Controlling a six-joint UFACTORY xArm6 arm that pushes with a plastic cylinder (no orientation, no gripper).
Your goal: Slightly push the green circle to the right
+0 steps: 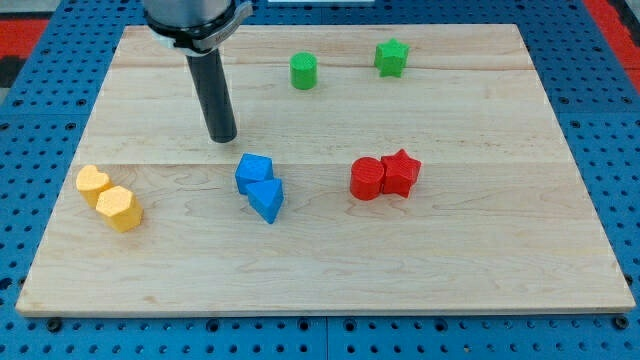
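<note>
The green circle stands near the top middle of the wooden board. My tip is on the board to the left of and below the green circle, well apart from it. The rod comes down from the arm at the view's top left. A green star lies to the right of the green circle.
Two blue blocks touch each other just below and right of my tip. A red circle and a red star touch at centre right. Two yellow blocks sit at the left edge.
</note>
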